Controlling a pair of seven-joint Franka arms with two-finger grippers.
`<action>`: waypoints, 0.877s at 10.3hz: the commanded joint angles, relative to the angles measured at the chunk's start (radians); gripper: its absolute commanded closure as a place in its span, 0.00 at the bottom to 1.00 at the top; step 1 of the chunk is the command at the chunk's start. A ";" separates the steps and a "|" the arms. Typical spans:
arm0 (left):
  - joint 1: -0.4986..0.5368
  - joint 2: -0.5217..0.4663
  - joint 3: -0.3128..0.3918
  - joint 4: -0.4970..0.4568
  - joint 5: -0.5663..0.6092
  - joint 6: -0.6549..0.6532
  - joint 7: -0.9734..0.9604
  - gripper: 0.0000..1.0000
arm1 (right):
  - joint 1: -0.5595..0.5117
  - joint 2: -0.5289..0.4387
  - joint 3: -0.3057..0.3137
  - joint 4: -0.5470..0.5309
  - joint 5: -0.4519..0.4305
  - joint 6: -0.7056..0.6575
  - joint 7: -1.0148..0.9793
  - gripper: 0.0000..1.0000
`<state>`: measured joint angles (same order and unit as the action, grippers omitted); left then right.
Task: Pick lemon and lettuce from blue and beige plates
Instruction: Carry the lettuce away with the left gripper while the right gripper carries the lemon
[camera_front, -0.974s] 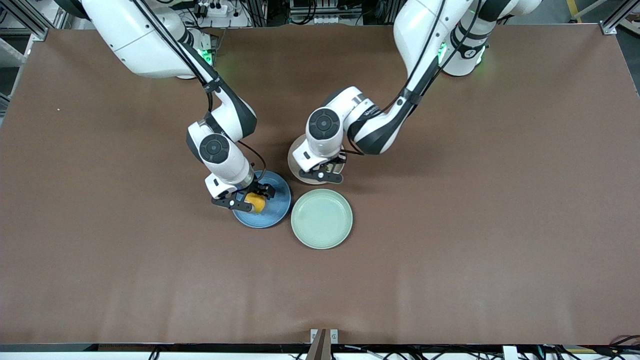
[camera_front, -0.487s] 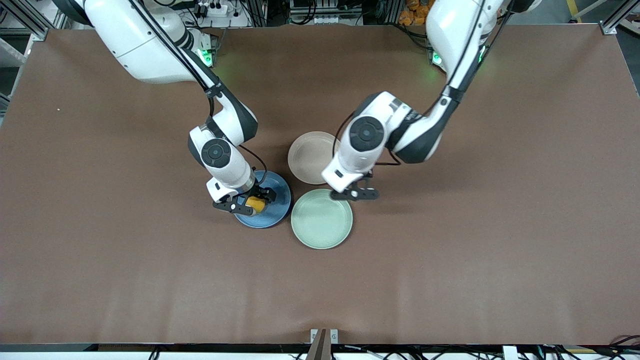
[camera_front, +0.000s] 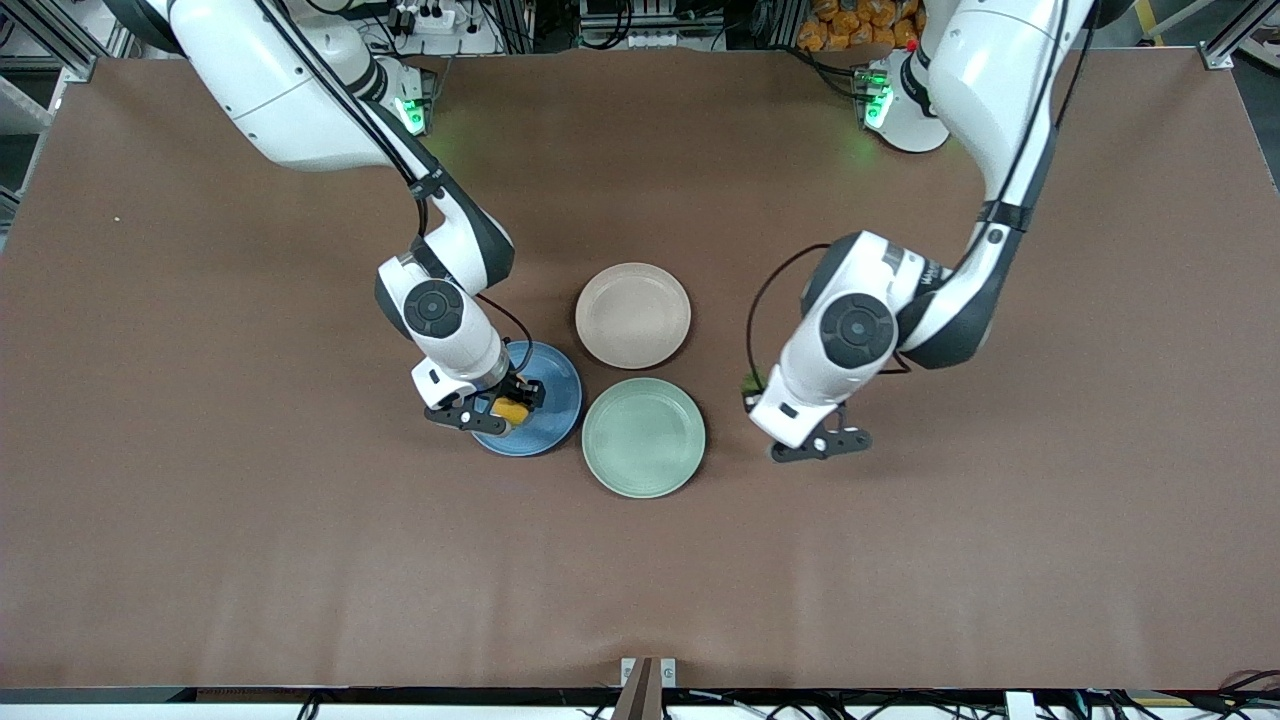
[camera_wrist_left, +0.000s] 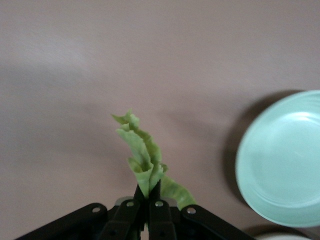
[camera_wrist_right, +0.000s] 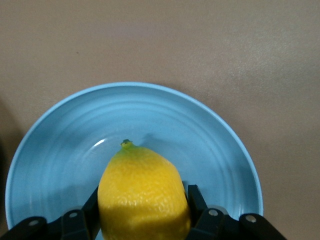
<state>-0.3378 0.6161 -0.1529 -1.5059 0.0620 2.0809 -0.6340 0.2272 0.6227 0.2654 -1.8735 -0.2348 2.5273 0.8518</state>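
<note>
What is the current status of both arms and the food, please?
Left pincer shut on lettuce, over bare table. Right pincer shut on lemon, over blue plate. Nothing in the way.

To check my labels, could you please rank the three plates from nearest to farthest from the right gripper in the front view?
1. Blue plate, directly under the right gripper.
2. Green plate, beside the blue one.
3. Beige plate, farther from the camera.

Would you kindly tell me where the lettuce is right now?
The lettuce is pinched in the left gripper, up over bare table beside the mint-green plate, toward the left arm's end.
</note>
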 joint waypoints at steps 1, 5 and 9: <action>0.072 0.005 -0.011 -0.004 0.036 -0.009 0.080 1.00 | 0.004 0.005 -0.005 0.025 -0.021 -0.007 0.024 0.77; 0.150 0.053 -0.011 0.000 0.109 -0.002 0.163 1.00 | -0.035 -0.101 -0.003 0.028 0.008 -0.137 0.007 0.84; 0.222 0.077 -0.010 0.001 0.137 0.040 0.275 0.72 | -0.091 -0.214 -0.040 0.010 0.089 -0.306 -0.242 0.84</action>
<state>-0.1494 0.6892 -0.1524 -1.5100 0.1743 2.1009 -0.4062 0.1528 0.4701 0.2442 -1.8234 -0.1811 2.2624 0.7009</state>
